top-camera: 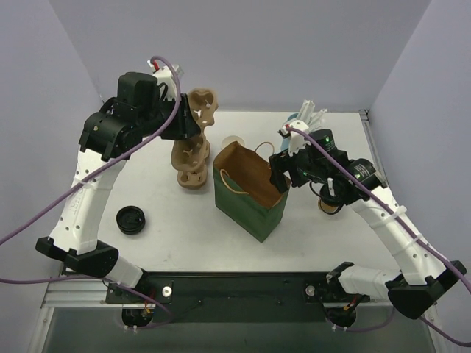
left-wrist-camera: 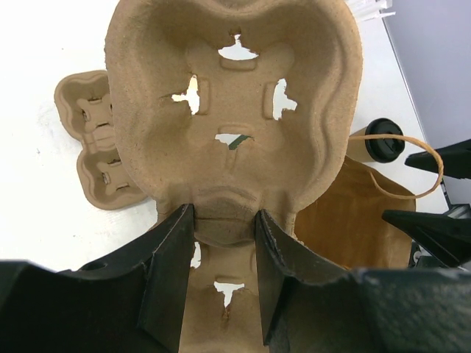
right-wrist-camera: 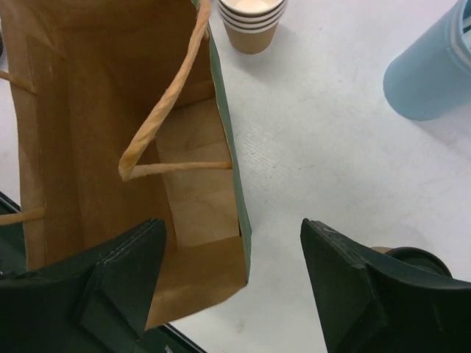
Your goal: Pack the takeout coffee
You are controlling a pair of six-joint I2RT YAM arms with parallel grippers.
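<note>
Carrier aloft, bag open.
The left fingers (left-wrist-camera: 173, 272) clamp the pulp cup carrier (left-wrist-camera: 235, 95); right fingers (right-wrist-camera: 118, 283) apart above the paper bag (top-camera: 246, 206); takeout coffee (left-wrist-camera: 384, 149), probably upright, at its 3 o'clock.

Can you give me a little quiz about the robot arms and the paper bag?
1. True or false: the takeout coffee is already inside the paper bag.
2. Which one holds a cup carrier? A: left claw. B: right claw.
3. Fill the gap: the outside of the paper bag is ___.
Key: 1 false, it is outside the bag. 2 A. 3 green.
</note>
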